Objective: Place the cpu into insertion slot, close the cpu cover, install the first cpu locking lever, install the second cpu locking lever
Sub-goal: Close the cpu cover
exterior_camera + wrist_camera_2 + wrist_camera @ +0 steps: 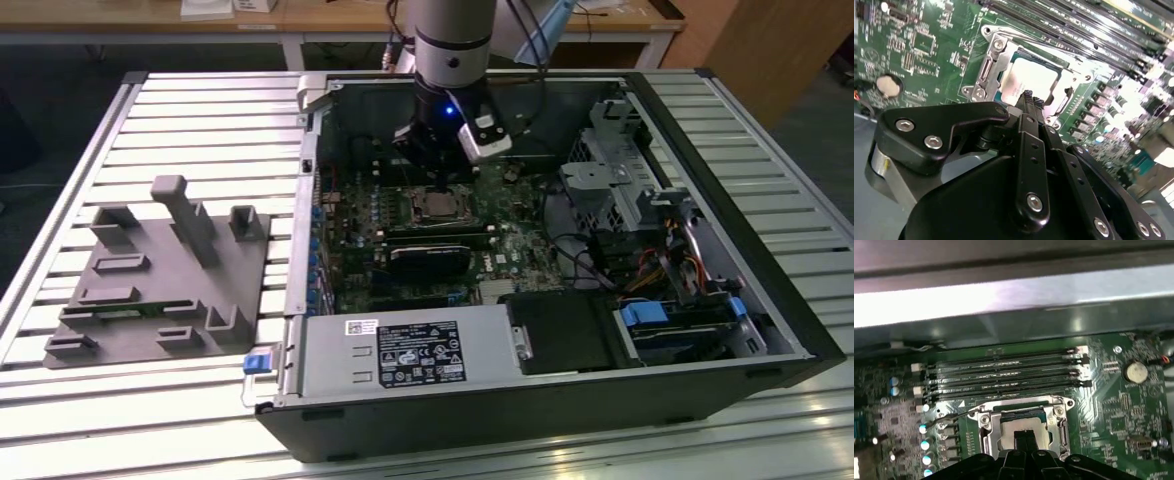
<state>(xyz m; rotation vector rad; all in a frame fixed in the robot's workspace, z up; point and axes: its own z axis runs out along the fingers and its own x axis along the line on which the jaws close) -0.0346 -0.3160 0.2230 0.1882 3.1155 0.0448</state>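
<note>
Gripper, pressed together empty, is poised at 12 o'clock of cpu (exterior view); cpu cover could be scratched by a slip.

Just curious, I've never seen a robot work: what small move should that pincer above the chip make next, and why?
The grey square chip lies under the silver metal frame, and the black pincer hovers over it, shut and empty. So probably slide it toward the thin wire lever jutting out beside the frame.
</note>
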